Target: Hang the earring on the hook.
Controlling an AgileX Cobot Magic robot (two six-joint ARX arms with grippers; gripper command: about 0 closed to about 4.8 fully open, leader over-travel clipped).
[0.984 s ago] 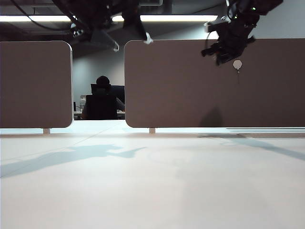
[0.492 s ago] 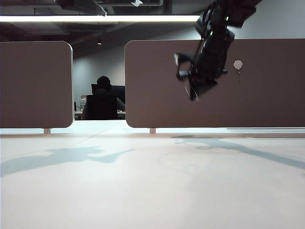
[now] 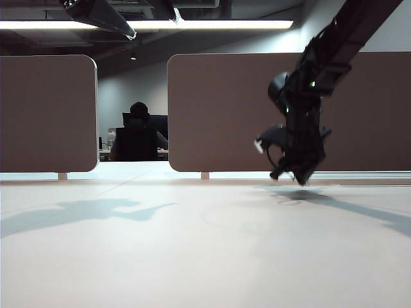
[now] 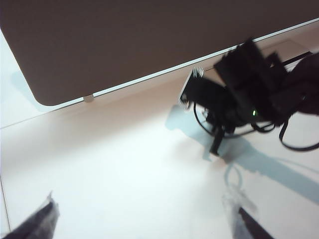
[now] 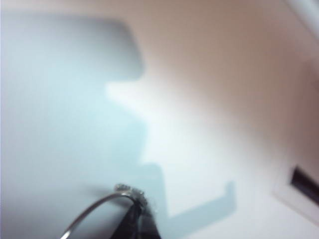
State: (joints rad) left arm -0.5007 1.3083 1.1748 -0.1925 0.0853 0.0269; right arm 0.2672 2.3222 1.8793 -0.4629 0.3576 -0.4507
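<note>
Right pincer (image 3: 297, 176) pinched shut on the earring (image 5: 94, 209) — low over the desk (image 3: 192, 256) near its far edge, left pincer (image 4: 144, 224) spread wide, empty — raised high above the desk.

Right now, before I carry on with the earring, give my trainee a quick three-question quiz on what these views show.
1. True or false: the left gripper is shut.
2. Where is the right gripper? A: low over the table, in front of the right-hand panel. B: up by the ceiling lights. C: out of every view.
3. What does the right gripper pinch in its wrist view?
Key: 1 false, it is wide open. 2 A. 3 the earring, a thin silver hoop.
</note>
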